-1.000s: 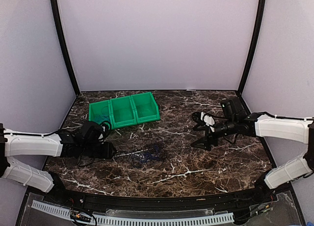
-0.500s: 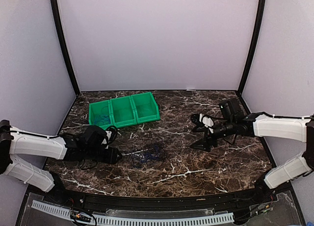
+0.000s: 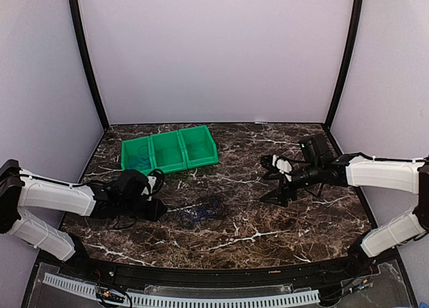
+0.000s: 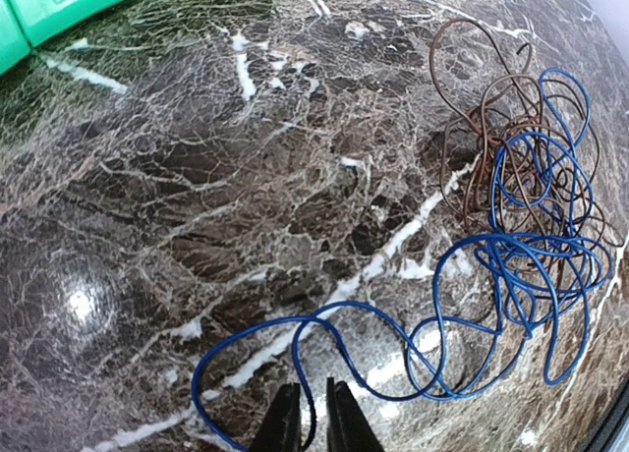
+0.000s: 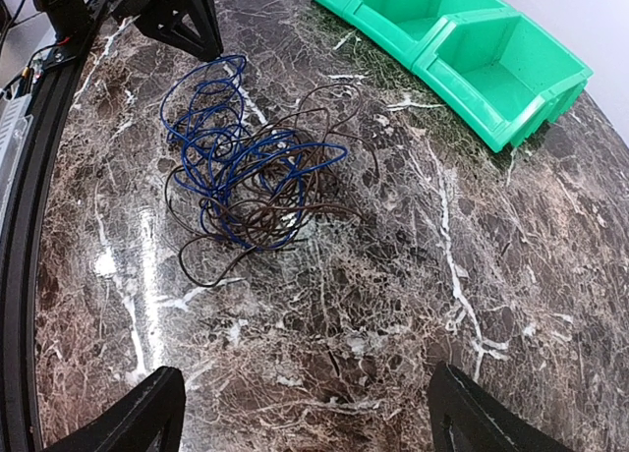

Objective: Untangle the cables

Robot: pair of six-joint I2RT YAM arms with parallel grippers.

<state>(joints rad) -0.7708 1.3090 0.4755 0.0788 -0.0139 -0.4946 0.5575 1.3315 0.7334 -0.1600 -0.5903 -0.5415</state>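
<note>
Left gripper: low over the table, just left of the tangle. In the left wrist view its fingertips stand almost together, only a thin slit between them. A strand of the blue cable runs down into that slit, so the grip looks closed on it. From there the strand loops out across the marble and joins the main knot.

Right gripper: spread wide, holding nothing. It hangs above the table, well to the right of the tangle. Right wrist view shows its two fingers at opposite bottom corners, with bare marble between them.

Tangle: blue cable and brown cable wound through each other in one loose heap, lying near the middle of the table, toward the front.

Bin: green, three compartments, at the back left, apart from the tangle.
</note>
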